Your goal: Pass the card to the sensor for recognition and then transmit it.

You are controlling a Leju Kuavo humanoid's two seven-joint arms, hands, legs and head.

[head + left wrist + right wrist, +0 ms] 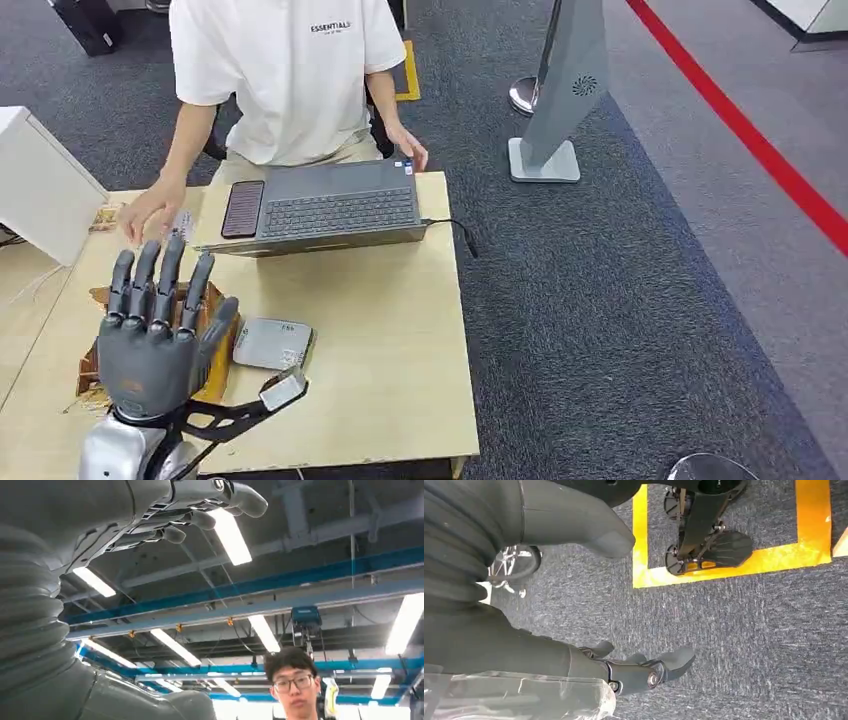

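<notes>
Currently no card in hand: pick first, then tap the reader

Your left hand (pixel 155 330) is raised over the left side of the table (pixel 390 330), back of the hand toward the head camera. Its fingers (pixel 165 275) point up and are spread apart, pinching nothing. The left wrist view looks at the ceiling, and the palm looks empty there too. Your right hand (pixel 639 670) hangs over the carpet with fingers loosely apart and empty.

I can't locate the card. My guess is it's in the brown cardboard tray (pixel 215 372) directly under the left hand, but the hand hides the inside of it.

The sensor (pixel 272 343), a flat grey pad, lies just beside the tray on its right.

How to do this step well:
- Turn the palm down before you descend.
- Pinch the card by one edge so its flat face stays exposed.
- Carry it level over the pad and hold it flat and close for the read.
- Then hand it to the person (pixel 290 80) seated behind the laptop (pixel 335 205). They have a hand resting on the table's far left.
- Keep clear of the phone (pixel 243 208) lying beside the laptop.

Readable text: "ESSENTIALS" on the person's white shirt. The print on the sensor and the laptop sticker is too small to read.
</notes>
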